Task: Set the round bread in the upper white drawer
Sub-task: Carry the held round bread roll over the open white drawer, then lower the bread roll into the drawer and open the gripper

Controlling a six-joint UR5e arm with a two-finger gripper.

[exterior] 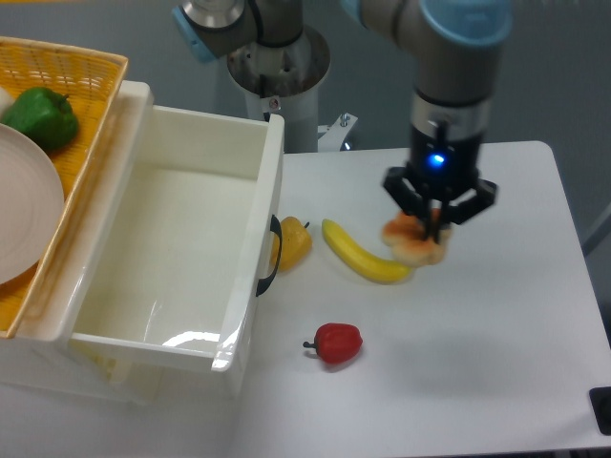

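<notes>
1. On the left, the upper white drawer (pixel 250 250) stands pulled out, with nothing visible in it; the yellow woven basket (pixel 78 105) beside it holds a green pepper toy (pixel 40 116) and a white plate (pixel 24 205).
2. Just off the drawer's black handle (pixel 269 256) sits the yellow-orange pepper toy (pixel 294 242), then the banana (pixel 365 254), with the red toy fruit (pixel 337 343) lower down.
3. On the right, the gripper (pixel 431 227) holds the round bread (pixel 418 242) well above the table (pixel 496 343). The fingers straddle the bun and have clamped it.
4. The robot would do well to keep its grip on the bun and carry it over to the drawer.
5. The carry should clear the drawer's front wall before lowering inside.
</notes>
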